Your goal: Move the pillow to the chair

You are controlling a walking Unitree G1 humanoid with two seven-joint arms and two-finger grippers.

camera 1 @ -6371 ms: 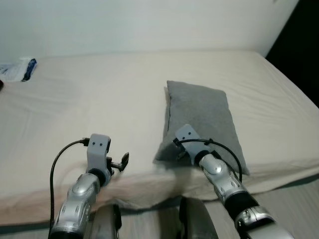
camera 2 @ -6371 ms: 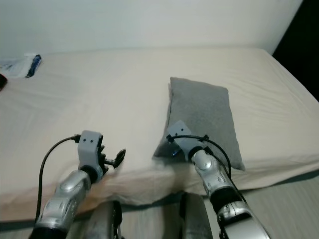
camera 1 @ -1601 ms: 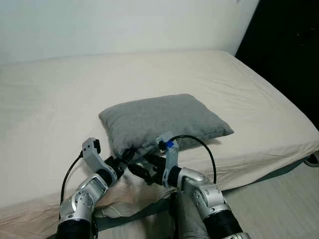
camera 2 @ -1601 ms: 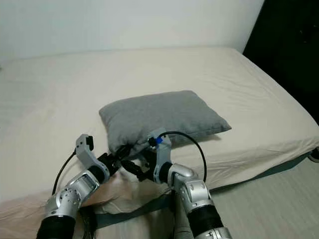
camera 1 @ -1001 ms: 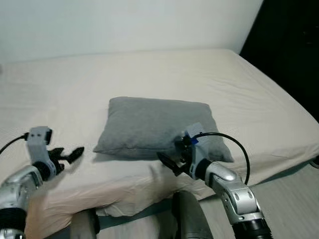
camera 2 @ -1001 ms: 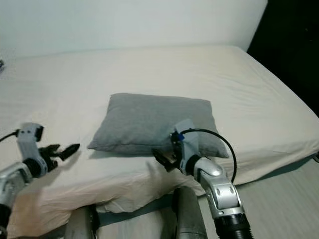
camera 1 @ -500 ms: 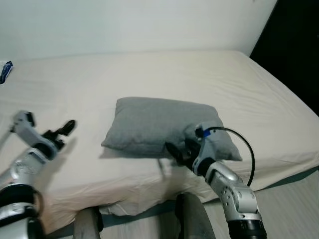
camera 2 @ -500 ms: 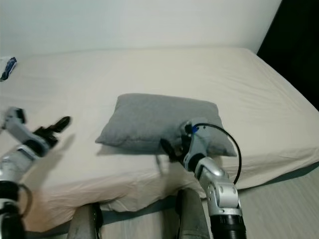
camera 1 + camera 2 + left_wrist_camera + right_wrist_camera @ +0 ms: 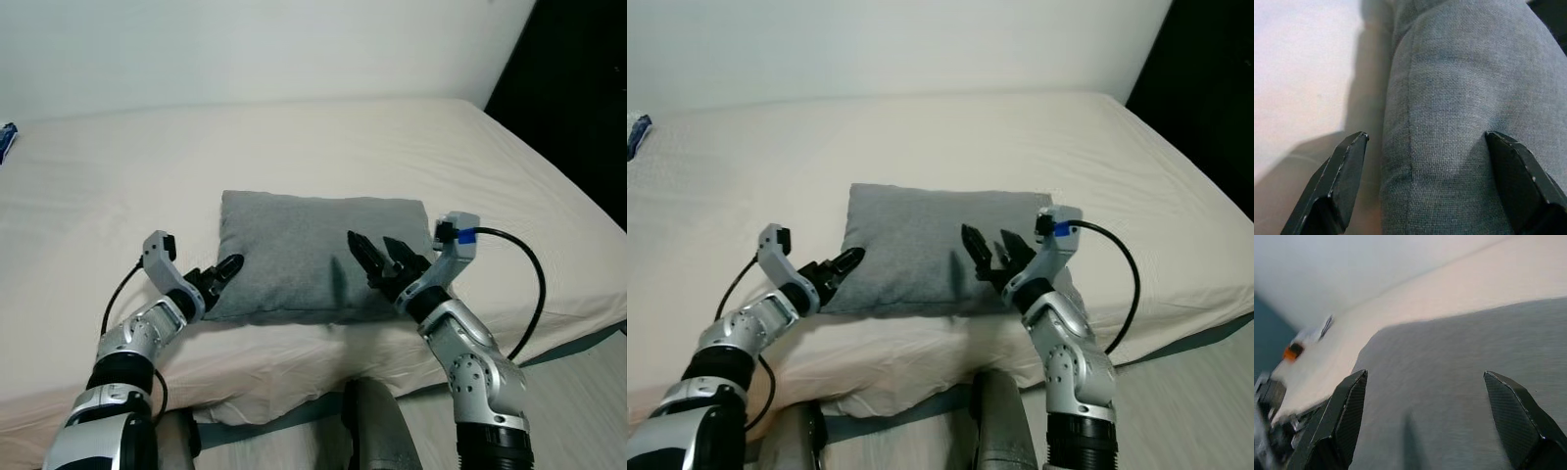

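The gray pillow [image 9: 315, 253] lies flat on the bed [image 9: 294, 137], close to the front edge and about in the middle. Half a second ago the left hand [image 9: 217, 275] was out to the side over the bare sheet, well apart from the pillow. Now it has swung in and sits right at the pillow's left end, with its two black fingers spread apart. In the left wrist view the fat gray edge of the pillow sits between those fingers [image 9: 1337, 181], and they do not look like they are squeezing it yet. The right hand [image 9: 384, 260] was tucked low at the front edge of the pillow before. Now it has come up and hangs over the right part of the pillow, fingers spread wide and pointing back across the gray cloth. So both hands are now set one at each end, which looks like getting ready to pick the pillow up together. The pillow has not been lifted, so the job is only starting. No chair can be seen. There are no boxes, bins or bowls here to hold anything. A small blue and white thing [image 9: 5, 142] lies far off at the bed's left edge.
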